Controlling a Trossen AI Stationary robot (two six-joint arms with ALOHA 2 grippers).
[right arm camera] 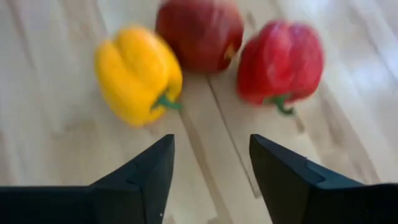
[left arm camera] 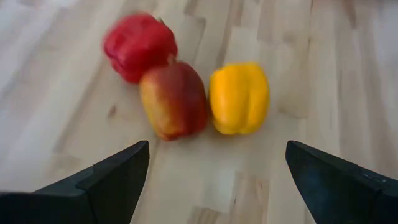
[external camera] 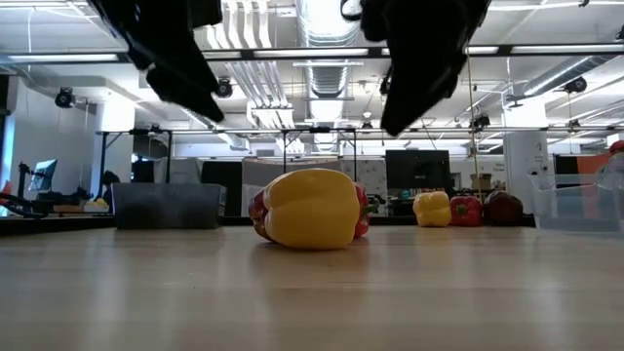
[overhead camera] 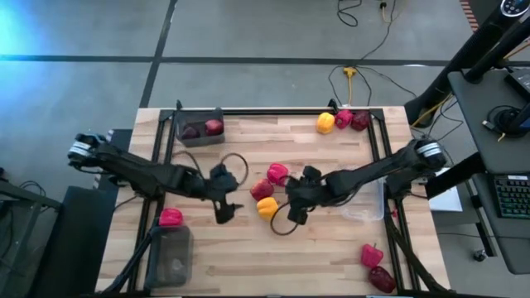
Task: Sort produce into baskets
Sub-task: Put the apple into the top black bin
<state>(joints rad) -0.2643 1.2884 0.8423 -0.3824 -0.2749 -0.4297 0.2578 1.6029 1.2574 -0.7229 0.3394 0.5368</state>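
Observation:
A red bell pepper (overhead camera: pixel 277 173), a dark red apple (overhead camera: pixel 262 189) and a yellow bell pepper (overhead camera: pixel 267 208) lie together at the table's middle. My left gripper (overhead camera: pixel 227 205) is open just left of them and looks at them in its wrist view (left arm camera: pixel 217 186): pepper (left arm camera: pixel 138 45), apple (left arm camera: pixel 174 99), yellow pepper (left arm camera: pixel 239 96). My right gripper (overhead camera: pixel 296 207) is open just right of them, above the table (right arm camera: pixel 211 168), with the yellow pepper (right arm camera: pixel 138 71) nearest its fingers. Neither gripper touches anything.
A dark bin (overhead camera: pixel 199 128) with two apples stands far left, a second dark bin (overhead camera: pixel 171 257) near left with a red pepper (overhead camera: pixel 171 218) beside it, and a clear bin (overhead camera: pixel 364 205) right. More produce lies far right (overhead camera: pixel 343 120) and near right (overhead camera: pixel 375 265).

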